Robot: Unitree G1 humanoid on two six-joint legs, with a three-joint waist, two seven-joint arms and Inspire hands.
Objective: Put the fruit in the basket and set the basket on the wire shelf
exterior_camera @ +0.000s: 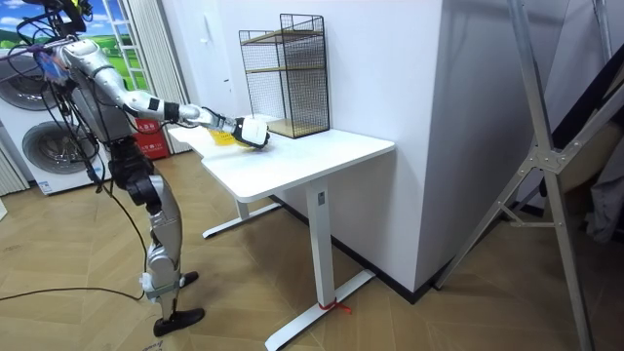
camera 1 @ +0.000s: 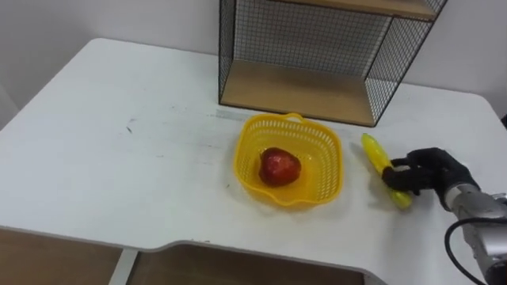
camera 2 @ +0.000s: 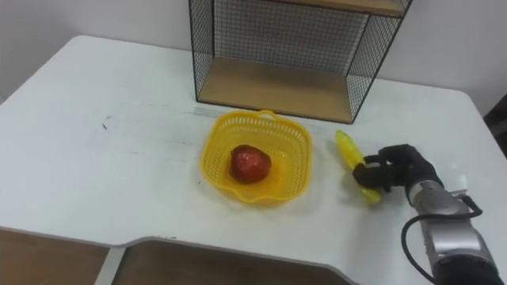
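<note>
your right robot hand (camera 1: 432, 172) clamped on the yellow fruit (camera 1: 374, 150) on the bench (camera 1: 119, 158), just right of basket (camera 1: 326, 149) holding red fruit (camera 1: 280, 167).

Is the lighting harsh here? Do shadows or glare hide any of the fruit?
Left eye view: soft, even light; the yellow basket throws only a faint shadow on the white table, nothing glares on the red apple, and the banana in the right hand is plainly lit. Room view: the tabletop is evenly bright.
</note>
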